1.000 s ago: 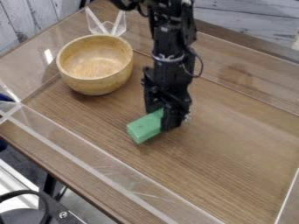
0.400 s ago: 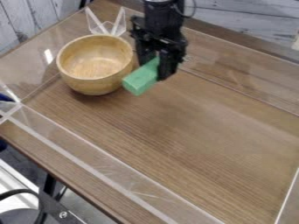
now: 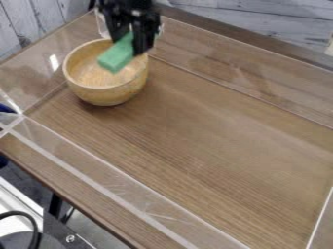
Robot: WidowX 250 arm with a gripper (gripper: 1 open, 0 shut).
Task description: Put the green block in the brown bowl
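Wood-grain desk (image 3: 196,146): the pincer (image 3: 131,39) grips the green block (image 3: 120,54) directly above the brown bowl (image 3: 104,73), apparently poised for release.

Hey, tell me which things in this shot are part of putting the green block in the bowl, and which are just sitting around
Part of the job:
- green block, held in the gripper above the bowl
- brown bowl, nothing visible inside it

Just there:
- wooden table
- clear plastic barrier along the table's edges
- pale object behind the bowl, too unclear to name
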